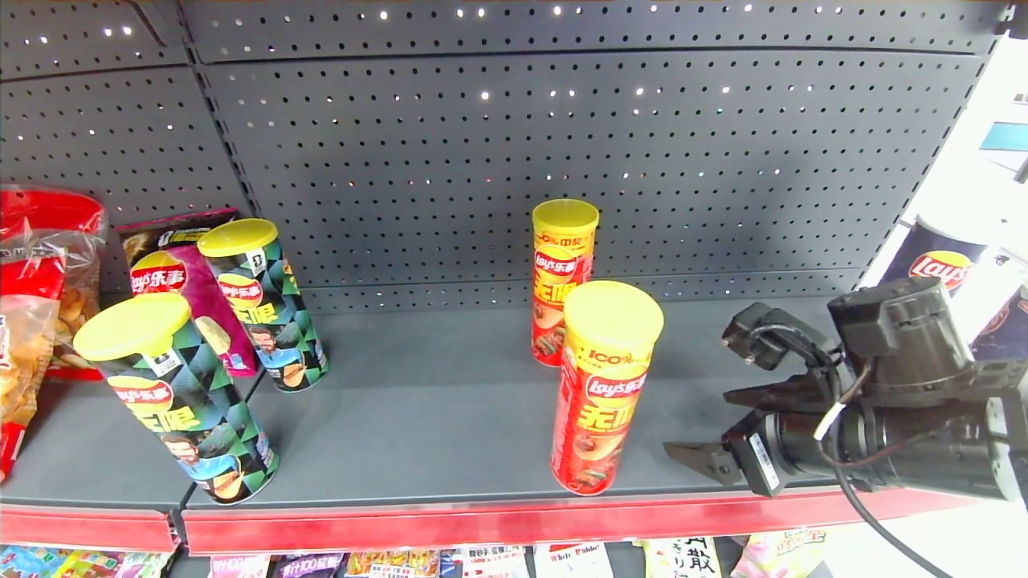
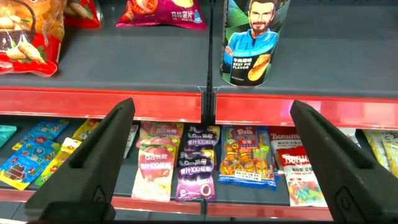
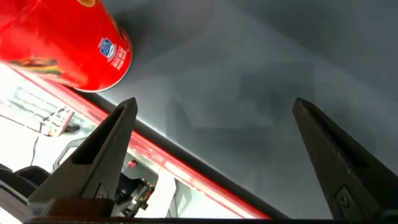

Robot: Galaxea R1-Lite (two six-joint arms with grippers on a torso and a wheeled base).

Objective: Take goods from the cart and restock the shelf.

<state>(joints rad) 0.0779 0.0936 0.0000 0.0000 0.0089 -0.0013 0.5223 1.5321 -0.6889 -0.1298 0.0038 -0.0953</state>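
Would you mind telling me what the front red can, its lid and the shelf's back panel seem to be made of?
Front red can: probably cardboard under glossy printed film, going by its sheen. Lid: likely plastic, smooth matte yellow. Back panel: apparently painted metal, dark grey, evenly perforated.

**Shelf (image 1: 450,401), middle:** bare grey deck, open from the red front rail (image 1: 482,522) back to the pegboard wall (image 1: 562,160); the widest passage.

**Bounds, left:** front dark can (image 1: 177,401) near the rail and rear dark can (image 1: 265,305) farther back, both standing. A purple bag (image 1: 173,273) leans at the wall behind them, and snack bags (image 1: 32,297) crowd the far left.

**Bounds, right:** front red can (image 1: 602,385) by the rail, with the rear red can (image 1: 562,281) close behind it.

**Shelf, right end:** bare deck beyond the front red can. The right hand (image 1: 695,421), fingers spread, lies here near the rail, just beside that can and apart from it.
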